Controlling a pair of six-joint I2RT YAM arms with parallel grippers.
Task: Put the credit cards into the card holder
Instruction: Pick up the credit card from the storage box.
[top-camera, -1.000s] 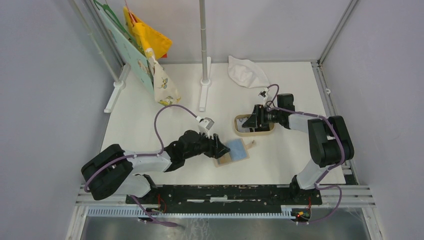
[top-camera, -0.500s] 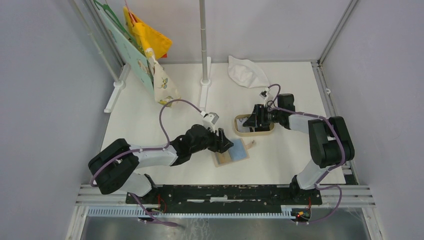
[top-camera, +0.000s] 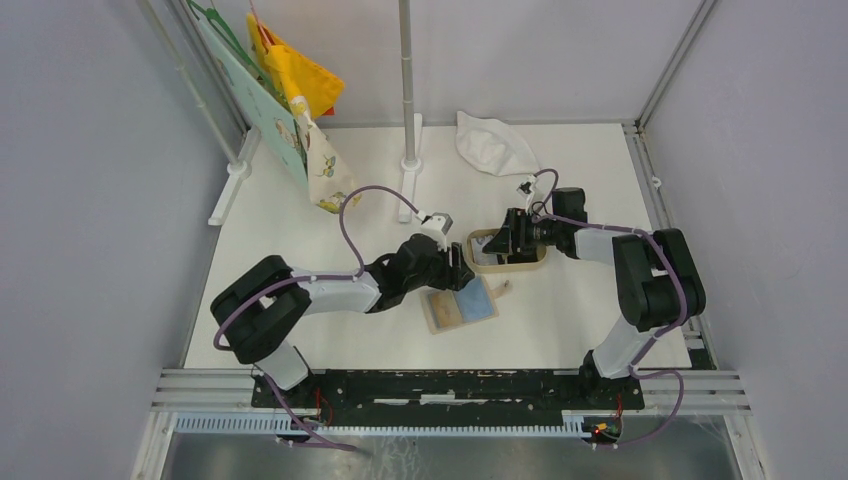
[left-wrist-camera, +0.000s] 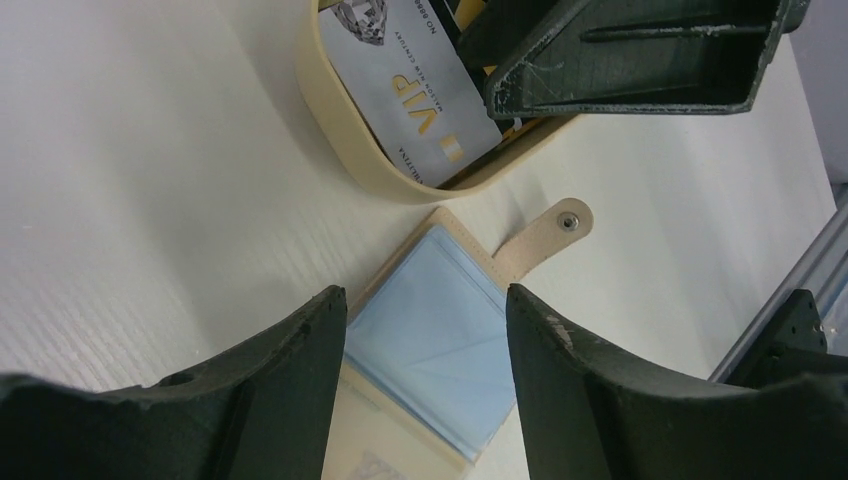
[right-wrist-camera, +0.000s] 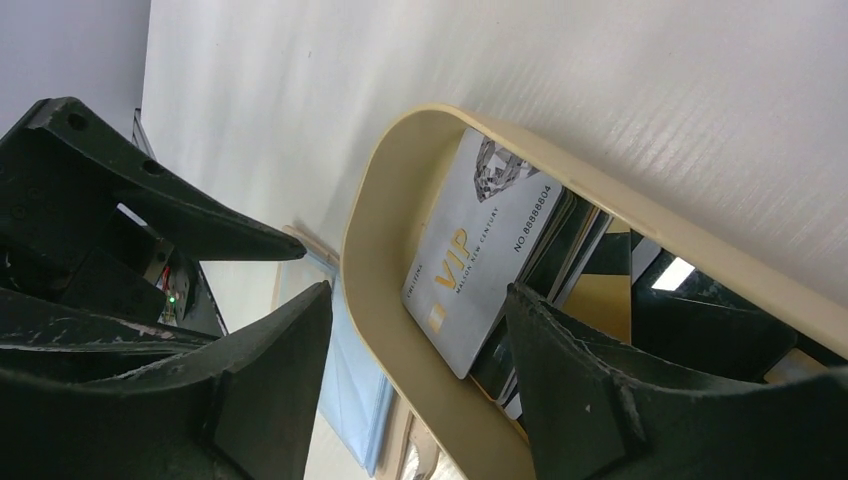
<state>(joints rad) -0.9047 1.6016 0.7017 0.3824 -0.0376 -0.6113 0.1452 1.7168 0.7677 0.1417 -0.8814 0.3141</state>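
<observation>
**A:** What does it all rest on?

**B:** A white table (top-camera: 300, 230), boxed in by pale grey walls (top-camera: 90, 200); a metal pole (top-camera: 407, 90) stands at the back; a yellow cloth (top-camera: 300, 75) hangs at the far left; a white cloth (top-camera: 492, 143) lies crumpled by the far edge.

**A:** And the card holder?

**B:** The card holder (top-camera: 462, 306) lies open near the table's middle, blue lining up, just on the near side of a tan oval tray (top-camera: 508, 266); the credit cards (right-wrist-camera: 480, 250) are stacked in that tray, a grey-white one on top.

**A:** The tools?

**B:** The left gripper (left-wrist-camera: 425, 310) hangs over the holder's far edge, jaws spread, nothing between them; the right gripper (right-wrist-camera: 418, 295) hovers over the tray, jaws likewise apart, grasping nothing.

**A:** What do the wrist cameras add?

**B:** From above, the right gripper hides most of the tray's contents; the wrist views show "VIP" lettering on the top card; the right wrist shows dark and orange cards beneath it; the left wrist shows the holder's snap tab (left-wrist-camera: 568, 222) lying flat on the table, just beside the tray.
</observation>
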